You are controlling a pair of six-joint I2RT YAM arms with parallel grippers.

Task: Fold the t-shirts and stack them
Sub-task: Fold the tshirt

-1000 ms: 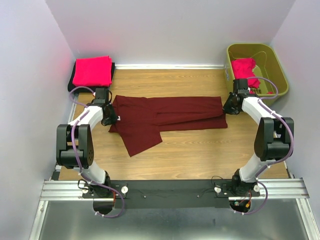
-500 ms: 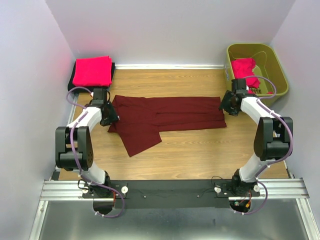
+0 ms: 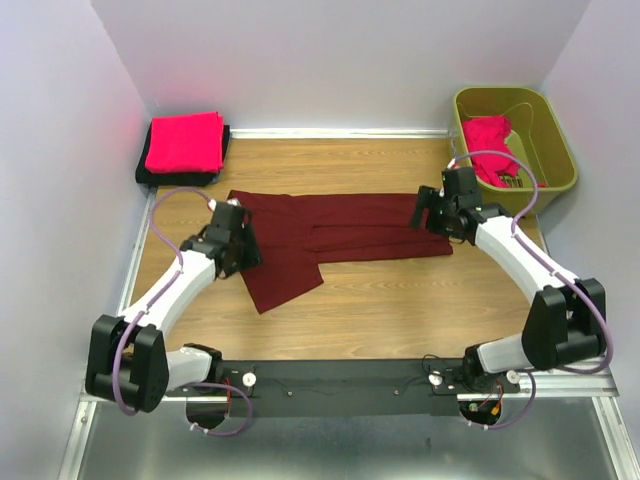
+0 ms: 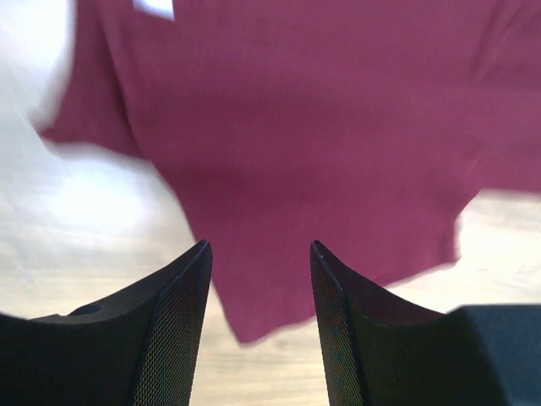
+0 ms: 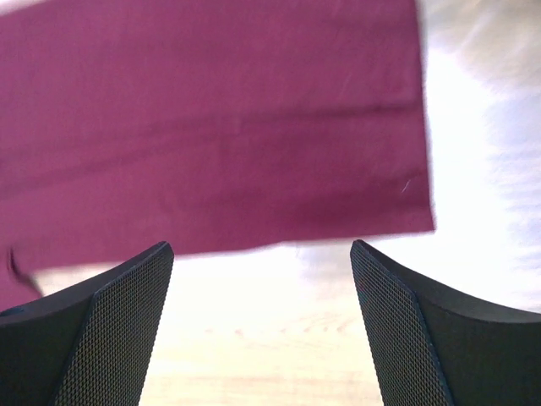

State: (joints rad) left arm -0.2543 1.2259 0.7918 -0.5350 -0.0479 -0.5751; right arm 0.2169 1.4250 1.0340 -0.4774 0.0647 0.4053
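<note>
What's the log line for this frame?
maroon t-shirt: flat, partly folded | left gripper: open, over its left end | right gripper: open, over its right end

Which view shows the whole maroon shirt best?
Top external: nearly all of the maroon shirt is visible, spread lengthwise with one flap sticking out. Each wrist view shows only the end nearest that arm, slightly blurred.

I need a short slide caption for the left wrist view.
Open left tool over the maroon t-shirt's edge on the table.
</note>
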